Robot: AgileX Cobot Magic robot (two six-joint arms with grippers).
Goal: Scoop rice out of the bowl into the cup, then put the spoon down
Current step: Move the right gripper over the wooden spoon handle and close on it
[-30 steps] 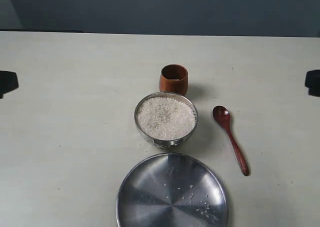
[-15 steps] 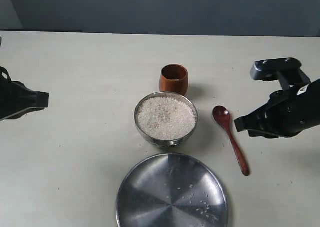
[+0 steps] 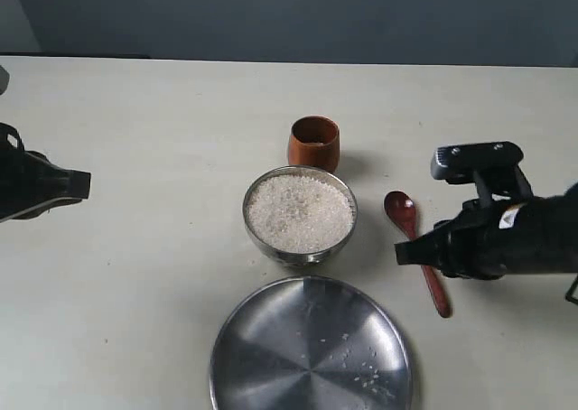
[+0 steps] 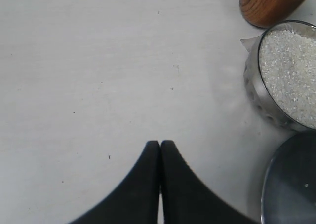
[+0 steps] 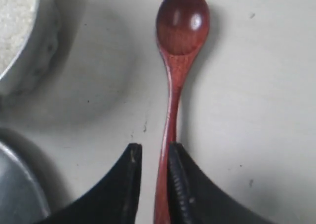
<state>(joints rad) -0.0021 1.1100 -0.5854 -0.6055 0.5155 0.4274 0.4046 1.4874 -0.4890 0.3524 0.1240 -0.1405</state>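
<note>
Wooden and dark reddish-brown, the spoon [image 3: 401,211] lies flat on the pale desk [image 3: 144,284], to the right of the steel bowl [image 3: 298,253], which is heaped with white rice [image 3: 300,213]. Behind the bowl and just beside it stands the small wooden cup [image 3: 313,144], upright. A larger flat steel plate [image 3: 271,356] sits in front of the bowl, with a few stray grains on it.

My right hand [image 3: 403,255] hangs low over the spoon's handle. In the right wrist view its fingers are spread slightly, one on either side of the handle, and a gap shows on one side. My left hand [image 4: 159,145] is pressed together, holding nothing, well apart from the bowl.
</note>
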